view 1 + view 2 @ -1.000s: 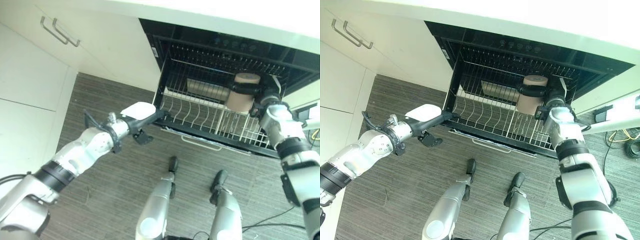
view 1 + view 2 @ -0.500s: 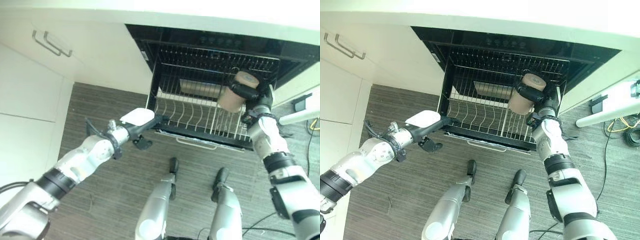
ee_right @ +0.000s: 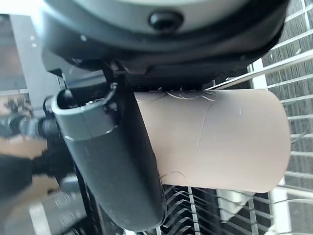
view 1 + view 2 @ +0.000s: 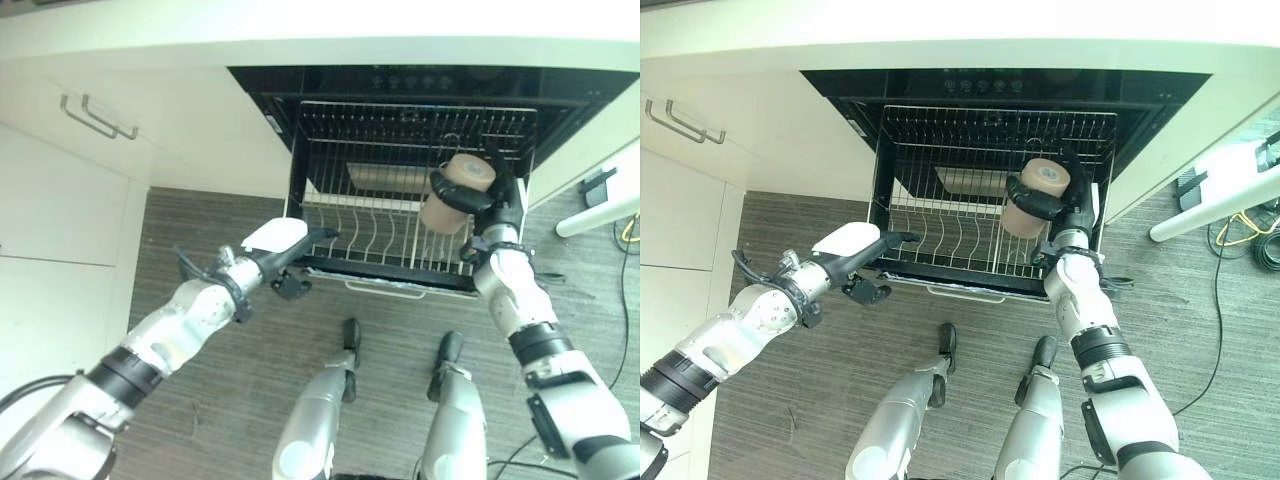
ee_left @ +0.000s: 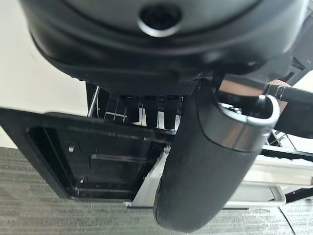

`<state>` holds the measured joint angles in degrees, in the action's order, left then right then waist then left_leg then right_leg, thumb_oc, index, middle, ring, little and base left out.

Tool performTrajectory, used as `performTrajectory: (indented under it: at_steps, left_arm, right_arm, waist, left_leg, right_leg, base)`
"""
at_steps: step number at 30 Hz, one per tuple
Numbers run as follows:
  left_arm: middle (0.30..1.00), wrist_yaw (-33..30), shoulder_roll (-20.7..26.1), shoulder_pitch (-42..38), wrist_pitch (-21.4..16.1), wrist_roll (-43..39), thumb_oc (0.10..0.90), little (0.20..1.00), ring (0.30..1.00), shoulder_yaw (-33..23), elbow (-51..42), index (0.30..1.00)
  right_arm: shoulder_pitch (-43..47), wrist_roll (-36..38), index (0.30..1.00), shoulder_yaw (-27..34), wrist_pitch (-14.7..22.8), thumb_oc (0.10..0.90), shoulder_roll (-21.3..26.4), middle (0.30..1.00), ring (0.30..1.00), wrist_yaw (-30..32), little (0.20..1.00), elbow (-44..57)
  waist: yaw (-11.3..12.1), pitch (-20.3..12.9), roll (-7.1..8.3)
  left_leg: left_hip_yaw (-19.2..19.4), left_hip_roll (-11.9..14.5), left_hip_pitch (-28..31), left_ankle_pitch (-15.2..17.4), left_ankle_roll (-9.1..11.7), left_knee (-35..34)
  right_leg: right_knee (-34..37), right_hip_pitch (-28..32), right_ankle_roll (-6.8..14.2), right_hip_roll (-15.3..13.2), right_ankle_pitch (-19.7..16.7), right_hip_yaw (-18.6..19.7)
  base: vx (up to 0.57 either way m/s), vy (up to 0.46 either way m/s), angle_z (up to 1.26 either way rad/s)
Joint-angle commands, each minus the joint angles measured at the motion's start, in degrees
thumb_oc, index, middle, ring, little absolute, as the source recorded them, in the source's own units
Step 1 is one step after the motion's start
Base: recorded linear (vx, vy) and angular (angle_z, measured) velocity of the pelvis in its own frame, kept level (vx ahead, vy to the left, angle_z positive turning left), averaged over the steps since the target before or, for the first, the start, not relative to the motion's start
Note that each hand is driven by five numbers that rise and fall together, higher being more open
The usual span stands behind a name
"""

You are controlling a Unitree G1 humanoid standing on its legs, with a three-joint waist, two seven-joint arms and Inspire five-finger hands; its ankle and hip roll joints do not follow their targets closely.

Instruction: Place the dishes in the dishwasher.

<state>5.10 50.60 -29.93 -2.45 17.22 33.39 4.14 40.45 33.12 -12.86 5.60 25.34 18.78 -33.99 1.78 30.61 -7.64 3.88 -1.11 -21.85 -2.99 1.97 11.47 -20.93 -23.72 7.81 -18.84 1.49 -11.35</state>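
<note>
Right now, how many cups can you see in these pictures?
1. The beige cup is in the right hand, held tilted above the pulled-out dishwasher rack. Further cups could be hidden deeper inside the dishwasher.

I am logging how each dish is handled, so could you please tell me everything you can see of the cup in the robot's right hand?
The cup is a plain beige tumbler with a matt, slightly scuffed surface and no handle in sight. The right hand is opening around it, fingers and thumb curled round its side. It is tilted, its round end turned up toward the camera. It is held above the right part of the wire rack pulled out of the open dishwasher, and I cannot tell whether it touches the wires.
</note>
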Motion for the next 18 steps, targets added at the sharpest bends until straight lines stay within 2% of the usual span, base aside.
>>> performTrajectory:
  at_steps: [1,7,10,11,16,18]
  left_arm:
    - [0.9,-3.64,-0.57,-2.14,-1.65,0.99,0.8,0.9,0.9,-6.16,-4.67,0.9]
    - [0.9,-3.01,0.28,-1.96,-2.85,1.11,0.8,0.9,0.9,-6.01,-4.94,0.9]
    - [0.9,-3.13,0.72,-2.0,-3.64,1.22,0.8,0.9,0.9,-5.76,-4.51,0.9]
    - [0.9,-3.0,0.88,-1.81,-3.72,1.62,0.8,0.9,0.9,-5.81,-4.79,0.9]
    - [0.9,-2.68,1.56,-2.8,-3.89,1.36,0.8,0.9,0.9,-5.48,-4.67,0.9]
    - [0.9,-2.42,1.63,-3.04,-3.81,1.55,0.8,0.9,0.9,-5.19,-4.8,0.9]
  right_arm:
    - [-4.72,-8.08,0.9,0.56,-5.13,0.8,4.64,0.9,0.9,0.34,0.9,-4.15]
    - [-2.13,-19.88,0.9,-2.14,-4.98,0.8,9.81,0.9,0.9,-1.96,0.9,-6.2]
    - [-0.97,-20.78,0.9,-2.51,-5.01,0.8,11.62,0.9,0.9,-2.67,0.9,-6.84]
    - [-0.25,-19.32,0.9,-2.45,-6.52,0.8,12.56,0.9,0.9,-2.42,0.9,-6.93]
    - [0.78,-31.08,0.9,-4.08,-6.93,0.8,14.08,0.9,0.9,-4.17,0.9,-9.3]
    - [0.43,-29.72,0.9,-5.89,-8.19,0.8,14.85,0.9,0.9,-2.53,0.9,-9.35]
  waist:
    - [0.27,-0.82,-2.28]
    - [0.99,-0.82,-1.8]
    - [1.24,-0.82,-1.54]
    - [1.41,-0.82,-1.32]
    - [1.63,-0.82,-1.02]
    - [1.71,-0.82,-0.87]
  left_leg:
    - [4.32,6.59,1.02,10.88,2.45,5.72]
    - [4.06,6.5,1.12,10.65,2.48,5.72]
    - [3.84,6.49,1.07,10.62,2.48,5.72]
    - [3.67,6.49,0.77,10.35,2.43,5.72]
    - [3.47,6.54,0.37,10.38,2.34,5.72]
    - [3.47,6.64,0.4,10.57,2.37,5.72]
  right_leg:
    - [3.74,1.3,4.51,-2.48,1.18,2.67]
    - [3.74,1.71,4.81,-2.71,0.9,1.72]
    - [3.74,1.72,4.93,-2.73,0.77,1.45]
    - [3.74,1.43,4.91,-2.69,0.43,1.32]
    - [3.74,0.95,5.12,-2.66,0.11,1.06]
    - [3.74,1.03,5.31,-2.76,0.18,0.92]
  base:
    - [0.0,0.0,0.0]
    - [0.01,-0.027,0.02]
    - [-0.01,-0.056,0.04]
    - [0.02,-0.059,0.13]
    - [-0.01,-0.029,0.06]
    - [0.0,-0.035,0.03]
